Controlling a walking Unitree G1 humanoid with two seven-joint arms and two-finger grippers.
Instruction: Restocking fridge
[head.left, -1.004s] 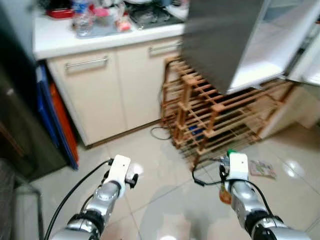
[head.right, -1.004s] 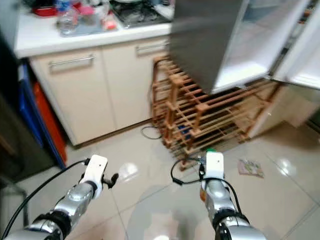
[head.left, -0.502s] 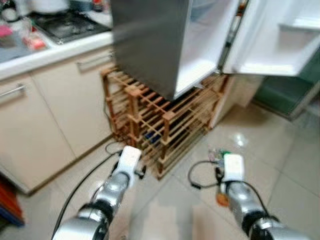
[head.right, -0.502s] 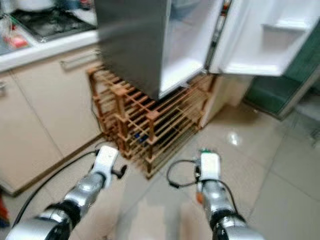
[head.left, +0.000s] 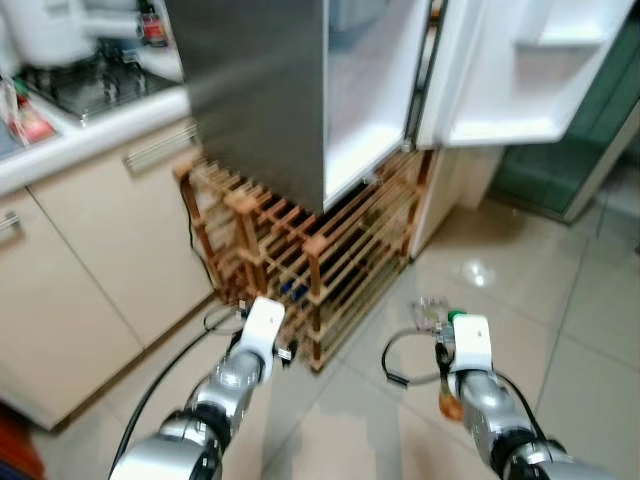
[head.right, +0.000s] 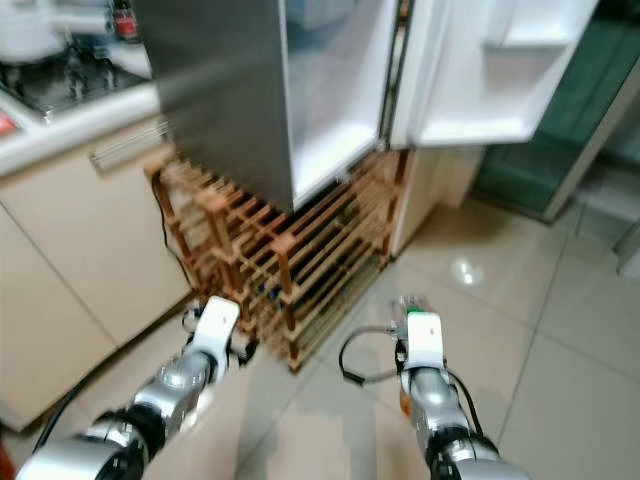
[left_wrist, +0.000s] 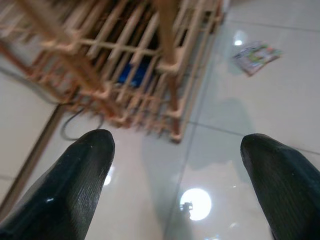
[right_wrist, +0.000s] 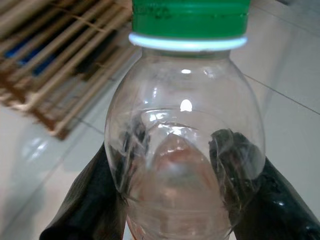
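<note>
Overhead, the fridge (head.left: 260, 90) looms at the far side of the room, its grey side panel facing us and its door (head.left: 520, 70) swung wide to the right, white shelves on the inside of it; the pale interior (head.left: 365, 90) shows between panel and door. Left of it runs a cream cabinet (head.left: 90, 250) with long metal handles, a white counter (head.left: 70, 150) on top and a hob (head.left: 85, 85) set into that; the picture is a bit blurred up there. Under the fridge stands a wooden slatted rack (head.left: 310, 250), with something blue (left_wrist: 134, 72) tucked low inside it; a dark cable lies on the tiles at its left foot. Glossy beige floor tiles (head.left: 580, 330) spread out to the right, and a small printed packet (left_wrist: 256, 55) lies on them not far from the rack.

Nearer, the left gripper (left_wrist: 185, 185) hangs low by the rack's near corner, its two black fingers (left_wrist: 75, 185) spread well apart with nothing between them. Over on the right, the right gripper (right_wrist: 175, 200) is clamped around a clear plastic bottle (right_wrist: 185, 150) with a green cap (right_wrist: 190, 15), a black finger pressed to each side of it; the bottle is held above the tiles, near the rack and well below the fridge opening.
</note>
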